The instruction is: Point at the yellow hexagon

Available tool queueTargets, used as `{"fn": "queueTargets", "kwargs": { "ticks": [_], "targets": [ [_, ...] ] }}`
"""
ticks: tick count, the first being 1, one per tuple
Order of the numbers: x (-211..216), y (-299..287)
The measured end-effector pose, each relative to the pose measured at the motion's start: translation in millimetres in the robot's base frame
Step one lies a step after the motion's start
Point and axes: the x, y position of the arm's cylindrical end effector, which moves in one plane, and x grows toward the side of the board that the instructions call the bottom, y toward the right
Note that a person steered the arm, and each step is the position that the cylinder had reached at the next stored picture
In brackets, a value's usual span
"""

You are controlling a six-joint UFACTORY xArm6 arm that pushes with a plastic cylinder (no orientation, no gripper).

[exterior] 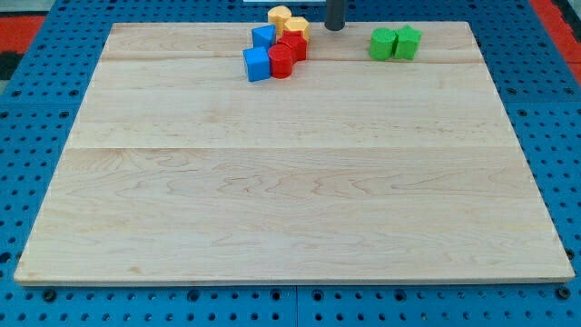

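Two yellow blocks sit at the view's top, left of centre: a yellow rounded block (280,15) at the back and a second, hexagon-like yellow block (297,26) just right and in front of it. My tip (334,27) is at the board's top edge, a short way right of the second yellow block, with a small gap between them. Two red blocks (289,52) and two blue blocks (259,64), (263,36) are packed against the yellow ones below and to the left.
Two green blocks (384,44), (408,42) stand side by side to the right of my tip. The wooden board (290,182) lies on a blue perforated table (27,82).
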Motion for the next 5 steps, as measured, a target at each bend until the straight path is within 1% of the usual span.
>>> {"fn": "queueTargets", "kwargs": {
  "ticks": [1, 2, 4, 5],
  "targets": [
    [-0.1, -4.8],
    [0.2, -23.0],
    [0.5, -23.7],
    [1.5, 33.0]
  ]
}}
